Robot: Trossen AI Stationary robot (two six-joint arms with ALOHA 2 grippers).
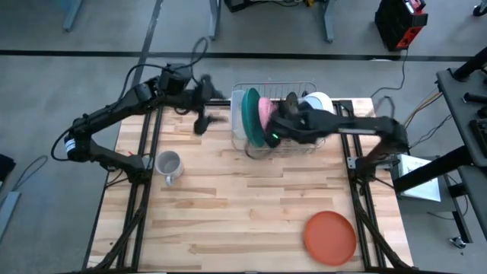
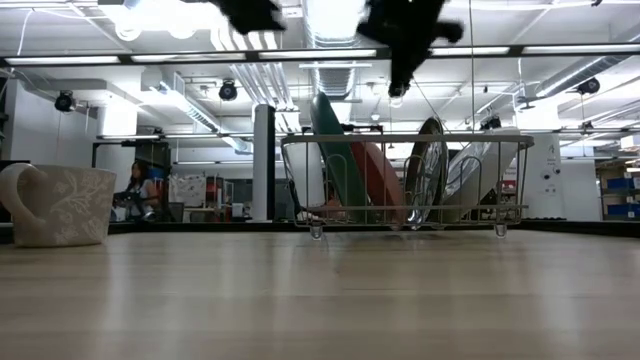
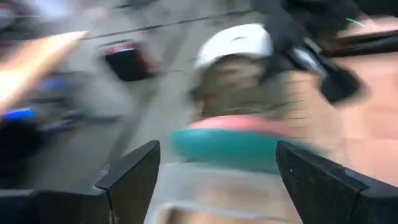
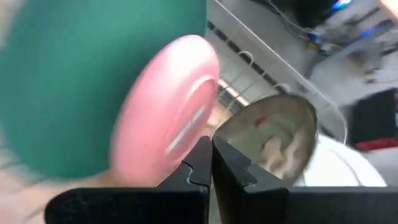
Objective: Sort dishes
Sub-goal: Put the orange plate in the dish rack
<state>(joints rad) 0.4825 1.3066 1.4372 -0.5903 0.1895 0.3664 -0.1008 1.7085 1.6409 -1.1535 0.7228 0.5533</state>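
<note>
Dishes [image 1: 251, 113] racked on wooden table [image 1: 236, 205], right tool [image 4: 210, 163] clenched, left tool [image 3: 214, 171] released, concrete floor [image 1: 91, 34]

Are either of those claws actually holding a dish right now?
No. The left gripper is open and empty beside the rack; the right gripper is shut on nothing, above the pink plate.

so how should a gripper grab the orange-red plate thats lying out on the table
The orange-red plate lies flat near the table's front right corner, apart from the wire rack. Probably best taken at its rim, one finger over the lip and one under, coming in low from the right arm's side. The right gripper is shut over the rack.
</note>
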